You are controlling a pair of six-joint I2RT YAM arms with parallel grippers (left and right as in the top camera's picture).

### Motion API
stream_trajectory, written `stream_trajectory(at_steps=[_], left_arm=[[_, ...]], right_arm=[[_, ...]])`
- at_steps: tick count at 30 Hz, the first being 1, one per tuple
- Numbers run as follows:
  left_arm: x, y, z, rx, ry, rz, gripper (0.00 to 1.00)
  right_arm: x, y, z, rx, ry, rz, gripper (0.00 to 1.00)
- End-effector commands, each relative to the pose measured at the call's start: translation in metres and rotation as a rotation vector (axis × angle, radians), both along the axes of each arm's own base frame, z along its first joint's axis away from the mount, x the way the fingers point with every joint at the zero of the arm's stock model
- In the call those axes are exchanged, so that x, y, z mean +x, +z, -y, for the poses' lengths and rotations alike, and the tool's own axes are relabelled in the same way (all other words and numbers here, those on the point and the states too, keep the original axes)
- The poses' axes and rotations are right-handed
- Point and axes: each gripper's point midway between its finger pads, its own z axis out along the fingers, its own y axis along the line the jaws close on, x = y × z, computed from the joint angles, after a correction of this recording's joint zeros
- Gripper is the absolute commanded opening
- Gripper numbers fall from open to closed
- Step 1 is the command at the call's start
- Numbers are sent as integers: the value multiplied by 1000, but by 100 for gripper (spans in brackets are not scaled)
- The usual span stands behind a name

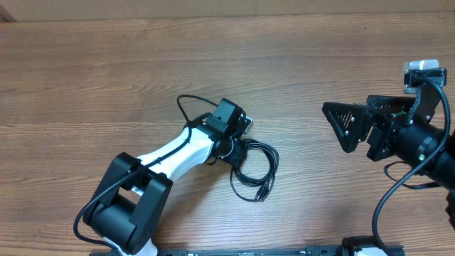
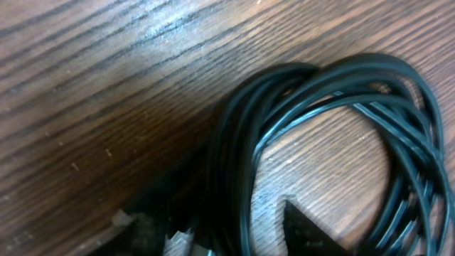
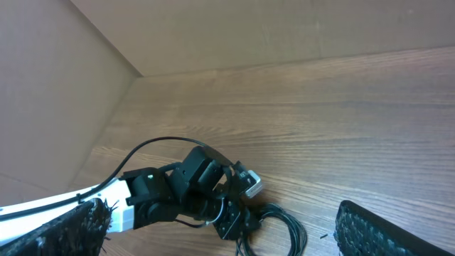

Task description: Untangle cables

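Overhead view: a brown wood-grain counter (image 1: 106,71) fills the frame. The white left arm (image 1: 178,153) reaches from the lower left toward the middle. Its left tool (image 1: 238,151) is down at the left edge of the cables (image 1: 259,167). The cables are thin black cords lying in 1 loose, overlapping coil on the counter, just right of centre. The black right arm (image 1: 426,142) sits at the right edge. Its right tool (image 1: 341,124) points left, well apart from the coil, with nothing in it.

Left wrist view: a close, slightly blurred look at the cables (image 2: 242,142). Several glossy black strands curve together in a loop across the right half of the frame. The left tool (image 2: 231,224) shows at the bottom edge, partly open. Its dark fingers (image 2: 306,231) stand on either side of the bundle of strands. A sliver of counter shows between the bundle and 1 finger. No firm grip on the cords can be seen.

Right wrist view: the right tool's 2 textured black fingers (image 3: 384,231) sit in the lower corners, spread wide and holding nothing. Between them, farther off, the left arm bends over the coiled cables (image 3: 281,227). A plain tan wall rises behind the counter.
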Motion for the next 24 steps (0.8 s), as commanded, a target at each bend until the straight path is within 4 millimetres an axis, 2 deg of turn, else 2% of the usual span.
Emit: stream_trajectory(at_steps=[1, 2, 8, 15, 19, 24], left_arm=[[-3, -11, -3, 18, 45, -33, 17], [-1, -9, -2, 13, 51, -31, 4], [7, 4, 5, -3, 69, -30, 4], [33, 72, 20, -1, 26, 5, 4], [45, 115, 26, -5, -21, 53, 4], [56, 160, 17, 49, 3, 111, 4]], right_arm=[[-5, 12, -2, 6, 10, 38, 100], [-5, 12, -2, 5, 10, 39, 100], [-3, 11, 1, -6, -3, 40, 100], [7, -6, 21, -83, -111, -13, 100], [12, -17, 22, -143, -85, -34, 100], [27, -37, 21, -201, -43, -97, 100]])
